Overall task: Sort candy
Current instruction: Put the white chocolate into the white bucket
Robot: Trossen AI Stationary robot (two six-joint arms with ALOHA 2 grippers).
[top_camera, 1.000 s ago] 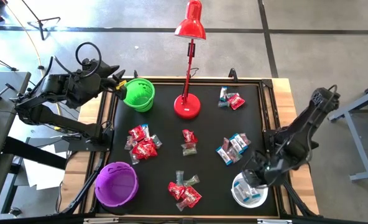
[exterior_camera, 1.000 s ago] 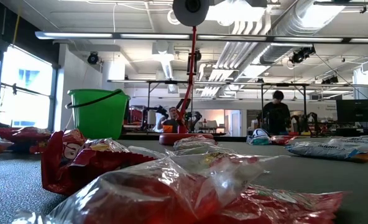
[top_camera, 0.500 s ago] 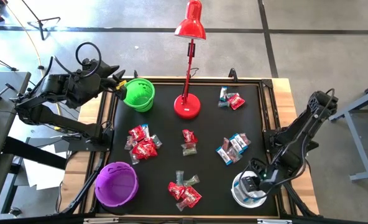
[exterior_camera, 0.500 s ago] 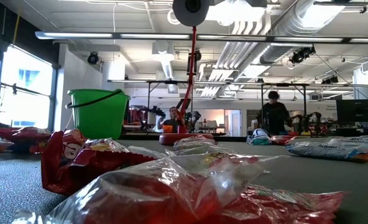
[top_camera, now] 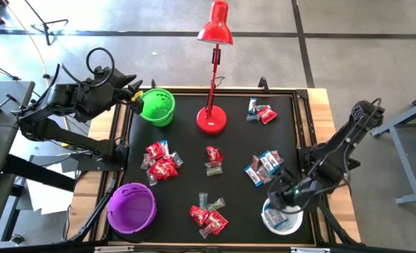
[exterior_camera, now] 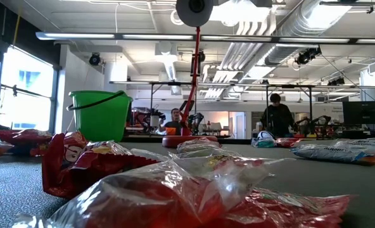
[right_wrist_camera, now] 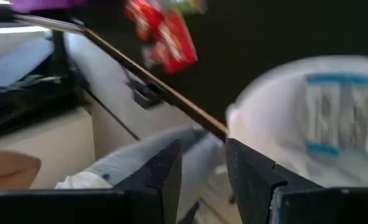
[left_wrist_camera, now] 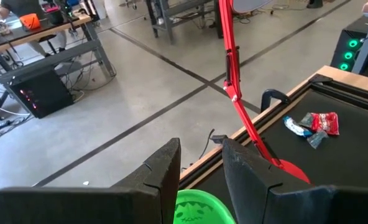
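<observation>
Candy lies in heaps on the black mat: red pieces (top_camera: pixel 160 161), a small mixed heap (top_camera: pixel 213 160), blue-and-white pieces (top_camera: pixel 263 167), a far-right heap (top_camera: pixel 262 112) and a near heap (top_camera: pixel 208 215). The white bowl (top_camera: pixel 268 219) at the near right holds blue-and-white candy (right_wrist_camera: pixel 339 112). My right gripper (top_camera: pixel 280 198) hangs open over that bowl's far rim, with nothing between its fingers (right_wrist_camera: pixel 162 180). My left gripper (left_wrist_camera: pixel 199 180) waits open above the green bowl (top_camera: pixel 157 107) at the far left. The purple bowl (top_camera: pixel 131 208) stands at the near left.
A red desk lamp stands with its base (top_camera: pixel 211 119) at the mat's far middle, its head over the far edge. Raised black rails (top_camera: pixel 301 151) border the mat. In the low view, candy wrappers (exterior_camera: pixel 175 190) fill the foreground. People (exterior_camera: pixel 278 117) stand in the room beyond.
My right gripper has swung above the white bowl, first toward the table's near edge, then back toward the far and left side, and its wrist has turned. The candy heaps and the bowls have stayed where they were.
</observation>
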